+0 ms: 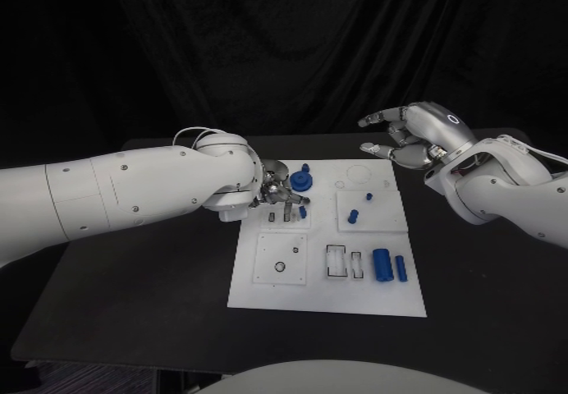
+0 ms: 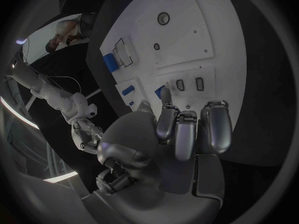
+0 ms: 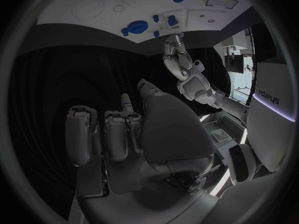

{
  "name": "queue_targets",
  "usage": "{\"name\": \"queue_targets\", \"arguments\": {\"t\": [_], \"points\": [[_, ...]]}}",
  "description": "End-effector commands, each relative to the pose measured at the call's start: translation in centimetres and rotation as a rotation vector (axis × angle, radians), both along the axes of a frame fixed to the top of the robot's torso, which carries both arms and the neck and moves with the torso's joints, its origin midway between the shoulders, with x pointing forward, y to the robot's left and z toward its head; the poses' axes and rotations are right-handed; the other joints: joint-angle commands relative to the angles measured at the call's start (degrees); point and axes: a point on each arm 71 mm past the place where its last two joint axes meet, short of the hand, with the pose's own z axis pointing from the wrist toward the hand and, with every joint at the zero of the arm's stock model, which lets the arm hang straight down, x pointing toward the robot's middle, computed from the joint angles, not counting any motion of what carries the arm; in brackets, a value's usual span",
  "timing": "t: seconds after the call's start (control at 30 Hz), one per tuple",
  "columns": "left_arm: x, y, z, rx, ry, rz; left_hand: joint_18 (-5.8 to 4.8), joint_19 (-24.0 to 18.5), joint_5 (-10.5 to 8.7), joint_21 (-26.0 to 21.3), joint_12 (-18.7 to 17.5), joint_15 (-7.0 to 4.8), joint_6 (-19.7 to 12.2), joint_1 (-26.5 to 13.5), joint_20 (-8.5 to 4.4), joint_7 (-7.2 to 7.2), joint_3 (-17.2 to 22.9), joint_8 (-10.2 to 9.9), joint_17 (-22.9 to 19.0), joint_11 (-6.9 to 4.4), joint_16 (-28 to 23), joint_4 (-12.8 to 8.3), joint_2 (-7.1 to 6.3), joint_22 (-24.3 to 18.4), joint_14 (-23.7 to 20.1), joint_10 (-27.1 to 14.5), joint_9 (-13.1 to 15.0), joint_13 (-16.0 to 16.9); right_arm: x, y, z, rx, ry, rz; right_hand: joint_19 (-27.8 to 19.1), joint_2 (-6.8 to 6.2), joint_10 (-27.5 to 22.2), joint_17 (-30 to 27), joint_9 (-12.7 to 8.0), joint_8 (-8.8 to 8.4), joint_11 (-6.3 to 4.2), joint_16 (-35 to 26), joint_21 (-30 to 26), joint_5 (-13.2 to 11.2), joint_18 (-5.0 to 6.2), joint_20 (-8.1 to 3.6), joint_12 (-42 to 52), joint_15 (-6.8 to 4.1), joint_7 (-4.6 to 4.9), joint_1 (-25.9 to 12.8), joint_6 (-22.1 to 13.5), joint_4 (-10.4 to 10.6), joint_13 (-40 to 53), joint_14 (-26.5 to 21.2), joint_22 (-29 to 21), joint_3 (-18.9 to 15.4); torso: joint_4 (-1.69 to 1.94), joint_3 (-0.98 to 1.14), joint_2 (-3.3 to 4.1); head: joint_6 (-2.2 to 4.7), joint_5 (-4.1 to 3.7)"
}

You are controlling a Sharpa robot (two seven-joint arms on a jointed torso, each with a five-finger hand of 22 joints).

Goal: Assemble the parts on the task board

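The white task board (image 1: pixel 326 283) lies at the table's middle. My left hand (image 1: pixel 275 195) hovers low over its far left part, fingers curled down beside a blue gear-shaped part (image 1: pixel 303 179). One fingertip (image 2: pixel 166 95) reaches a small blue part (image 2: pixel 158 91) next to two dark slots (image 2: pixel 180 84); whether it pinches that part is unclear. My right hand (image 1: pixel 414 135) hangs raised beyond the board's far right corner, fingers apart and holding nothing. A thick blue cylinder (image 1: pixel 382 263) and a thin one (image 1: pixel 401 268) lie at the board's near right.
Two small blue parts (image 1: pixel 353 216) (image 1: pixel 369 197) sit on the right middle panel. A square panel with a ring (image 1: pixel 279 267) is at the near left, with two outlined frames (image 1: pixel 336 261) beside it. Black table (image 1: pixel 142 304) surrounds the board.
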Motion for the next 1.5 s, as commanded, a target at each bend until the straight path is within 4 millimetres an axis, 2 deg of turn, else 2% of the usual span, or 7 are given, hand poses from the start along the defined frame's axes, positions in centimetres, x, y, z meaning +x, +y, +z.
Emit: {"name": "queue_targets", "arguments": {"t": [0.03,0.43,0.53,0.67,0.77,1.03,1.5], "points": [[-0.1,-0.3,0.2,0.012,-0.020,0.005,-0.34,0.36,0.73,-0.35,7.48,-0.39,-0.66,0.17,0.23,0.18,0.06,-1.53,15.06,-3.88,0.15,-0.11,0.63,-0.17,6.15,10.24,0.04,24.63,0.1,-0.1,-0.1,0.002,0.015,-0.024,2.75,0.24,6.08,14.18,-0.08,-0.10,0.33,-0.39,-0.47,0.25,-0.13,0.38,0.15,0.33,0.24,0.09,0.21,-0.18,15.10,5.87,12.85,-0.18,0.02,0.22,-0.19,-0.45,0.21],[-0.2,-1.3,0.3,0.001,-0.031,-0.003,-0.12,-0.20,1.29,-1.09,7.48,-0.08,-0.20,0.35,0.51,0.52,0.17,-3.87,15.06,-3.55,0.15,-0.17,0.77,-1.13,6.15,10.24,-0.03,24.63,0.2,-0.1,-0.1,0.004,0.017,-0.032,2.63,0.20,6.08,14.06,-0.11,-0.09,0.39,-0.48,-0.74,0.41,-0.06,0.41,0.15,0.37,0.31,-0.06,0.28,-0.13,15.10,5.83,12.76,-0.28,-0.32,0.93,-0.55,-1.53,0.25],[-0.1,-1.6,0.3,-0.002,-0.037,0.002,-0.10,-0.17,3.29,-1.30,7.48,-0.01,0.49,1.24,0.63,0.56,0.61,-5.45,15.06,-3.48,0.15,-0.41,0.70,-1.12,6.15,10.24,0.01,24.63,0.1,-0.2,0.0,0.004,0.018,-0.032,2.63,0.20,6.08,14.06,-0.11,-0.09,0.39,-0.48,-0.74,0.41,-0.06,0.41,0.15,0.37,0.31,-0.06,0.28,-0.13,15.10,5.83,12.76,-0.28,-0.32,1.09,-0.65,-2.08,0.32],[0.0,-1.7,0.3,-0.001,-0.040,0.007,-0.12,-0.06,3.94,-1.33,7.48,0.00,0.84,1.64,0.65,0.56,0.80,-6.13,15.06,-3.49,0.15,-0.48,0.58,-0.99,6.15,10.24,0.06,24.63,0.1,-0.2,0.0,0.005,0.016,-0.030,2.61,0.19,6.08,13.97,-0.12,-0.09,0.41,-0.55,-0.77,0.46,-0.06,0.42,0.15,0.39,0.34,-0.09,0.31,-0.12,15.10,5.81,12.75,-0.30,-0.42,1.07,-0.63,-2.44,0.43],[0.1,-1.7,0.2,0.003,-0.039,0.010,-0.12,-0.02,4.16,-1.35,7.48,-0.01,1.05,1.89,0.65,0.54,0.95,-6.43,15.06,-3.51,0.15,-0.54,0.58,-0.96,6.15,10.24,0.09,24.63,0.1,-0.1,0.0,0.005,0.016,-0.029,2.61,0.19,6.08,13.97,-0.12,-0.09,0.41,-0.55,-0.77,0.46,-0.06,0.42,0.15,0.39,0.34,-0.09,0.31,-0.12,15.10,5.81,12.75,-0.30,-0.34,0.88,-0.57,-2.52,0.47],[0.5,-1.7,0.1,0.010,-0.038,0.019,-0.11,0.05,4.45,-1.40,7.48,-0.07,1.50,2.19,0.62,0.46,1.21,-6.87,15.06,-3.58,0.15,-0.55,0.65,-0.93,6.15,10.24,0.17,24.63,0.0,0.0,0.0,0.004,0.018,-0.023,2.61,0.19,6.08,13.97,-0.13,-0.09,0.42,-0.55,-0.79,0.49,-0.05,0.43,0.15,0.39,0.36,-0.10,0.33,-0.13,15.10,5.81,12.74,-0.31,-0.34,0.67,-0.49,-3.09,0.36],[0.5,-1.8,-0.1,0.004,-0.038,0.018,-0.08,0.03,4.52,-1.53,7.48,-0.13,2.08,2.57,0.57,0.35,1.46,-7.26,15.06,-3.67,0.15,-0.68,0.54,-1.03,6.15,10.24,0.30,24.63,0.0,0.0,0.0,0.004,0.017,-0.019,2.47,0.21,6.08,13.76,-0.16,-0.06,0.48,-0.72,-1.08,0.69,0.02,0.46,0.15,0.44,0.44,-0.04,0.45,-0.20,15.10,5.76,12.64,-0.30,-0.46,0.72,-0.53,-3.10,0.58]]}}
